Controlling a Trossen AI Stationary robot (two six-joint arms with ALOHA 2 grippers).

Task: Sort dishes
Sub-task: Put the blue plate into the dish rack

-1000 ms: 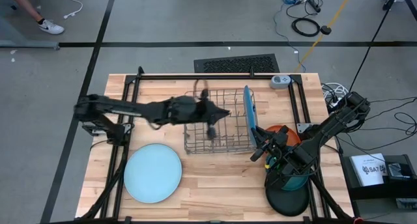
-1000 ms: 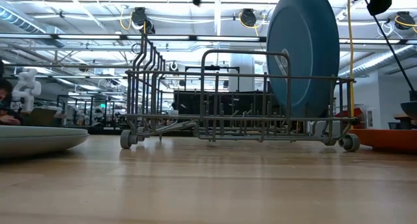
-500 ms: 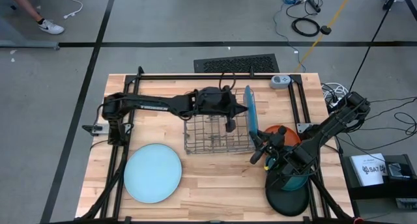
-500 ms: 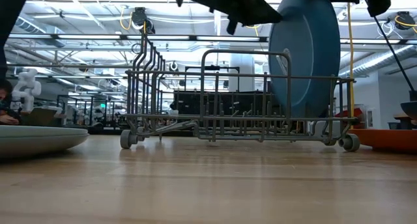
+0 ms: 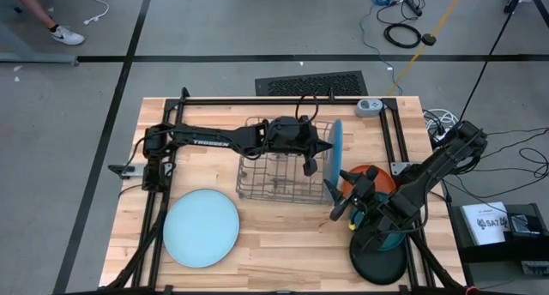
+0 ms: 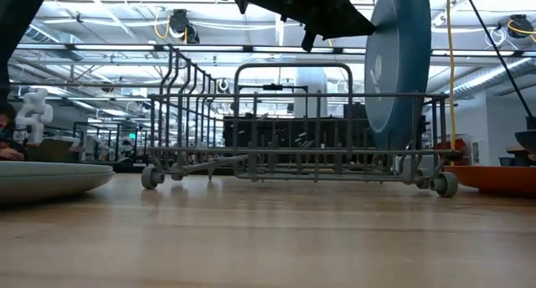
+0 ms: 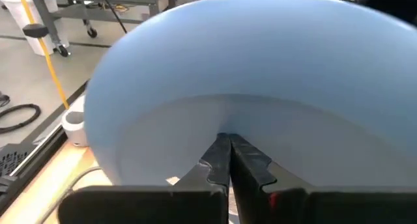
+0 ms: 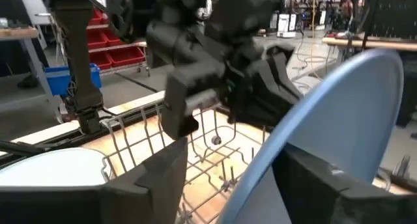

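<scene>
A blue plate (image 5: 335,149) stands on its rim in the right end of the wire dish rack (image 5: 274,179), its top tilted toward the table's right. It also shows in the low view (image 6: 402,70). My left gripper (image 5: 323,147) is shut and reaches over the rack to the plate's left face. My right gripper (image 5: 336,201) is open just near of the rack. In the right wrist view its fingers (image 8: 163,172) stand on either side of the plate's rim (image 8: 339,113); I see no touch. A large pale blue plate (image 5: 202,228) lies flat at the front left. My left gripper has its shut fingertips (image 7: 228,149) against the plate's face (image 7: 225,123), on the side toward the table's left. The fingers come about level from the table's left, over the rack. The plate stands on its rim in the rack, its top leaning away from the fingers.
An orange plate (image 5: 371,175), a teal plate (image 5: 393,240) and a black plate (image 5: 377,266) lie at the front right under my right arm. A small white device (image 5: 369,106) sits at the far edge. Black frame rails run along both sides of the table.
My left gripper has gone from above the rack's middle toward the table's right edge, up to the blue plate. The plate's top has tipped toward the right while its rim stays in the rack. The rack has shifted a little on the table.
</scene>
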